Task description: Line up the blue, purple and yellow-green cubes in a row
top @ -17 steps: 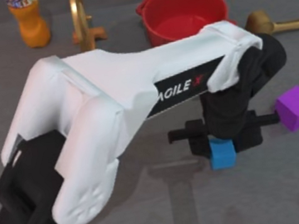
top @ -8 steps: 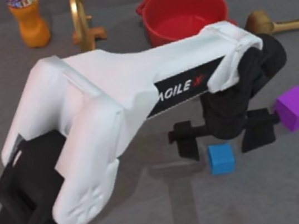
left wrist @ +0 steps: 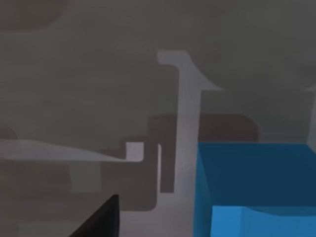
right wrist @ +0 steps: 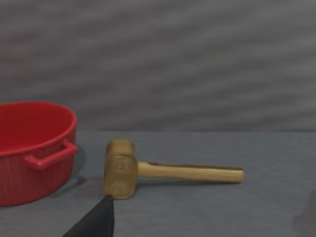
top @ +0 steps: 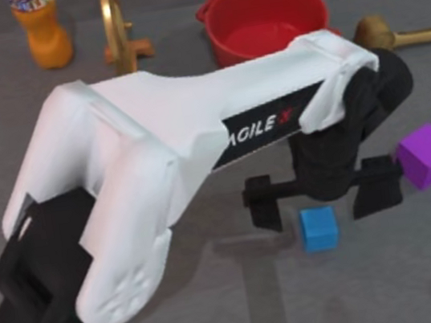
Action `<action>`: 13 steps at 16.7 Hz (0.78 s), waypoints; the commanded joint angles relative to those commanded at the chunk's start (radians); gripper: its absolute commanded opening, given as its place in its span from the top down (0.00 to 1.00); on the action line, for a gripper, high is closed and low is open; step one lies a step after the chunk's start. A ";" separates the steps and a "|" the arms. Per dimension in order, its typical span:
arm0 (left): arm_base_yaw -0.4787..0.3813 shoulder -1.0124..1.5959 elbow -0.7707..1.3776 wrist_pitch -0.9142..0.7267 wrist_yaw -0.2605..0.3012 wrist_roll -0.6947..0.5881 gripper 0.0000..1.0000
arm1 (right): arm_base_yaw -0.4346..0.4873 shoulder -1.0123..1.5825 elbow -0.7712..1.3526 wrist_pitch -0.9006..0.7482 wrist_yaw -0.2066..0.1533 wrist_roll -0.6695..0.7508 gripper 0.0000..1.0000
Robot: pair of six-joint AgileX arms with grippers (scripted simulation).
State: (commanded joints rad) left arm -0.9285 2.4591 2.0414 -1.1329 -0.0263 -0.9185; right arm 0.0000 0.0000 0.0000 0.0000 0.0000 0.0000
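Note:
The small sky-blue cube rests on the table just below my left gripper, which is open, its black fingers spread wide on either side above the cube and apart from it. In the left wrist view the blue cube fills the near corner beside one fingertip. The purple cube sits to the right, close to the outer finger. The yellow-green cube is out of view. My right arm is outside the top view; one of its fingers shows, with nothing held.
A red pot stands at the back, with a wooden mallet to its right. An orange bottle and a golden stand are at the back left. The left arm's white body covers the table's middle left.
My left gripper, shut on the blue cube a second ago, has opened wide and let it go. The cube stays on the table; the purple cube has not moved.

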 joint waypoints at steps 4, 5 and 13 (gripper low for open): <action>0.006 -0.010 0.105 -0.116 0.000 -0.005 0.00 | 0.000 0.000 0.000 0.000 0.000 0.000 0.00; 0.008 -0.015 0.141 -0.163 0.000 -0.006 0.00 | 0.000 0.000 0.000 0.000 0.000 0.000 0.00; 0.009 -0.026 0.220 -0.249 0.000 -0.006 0.00 | 0.000 0.000 0.000 0.000 0.000 0.000 0.00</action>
State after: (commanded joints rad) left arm -0.9194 2.4328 2.2617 -1.3816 -0.0267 -0.9249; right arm 0.0000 0.0000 0.0000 0.0000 0.0000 0.0000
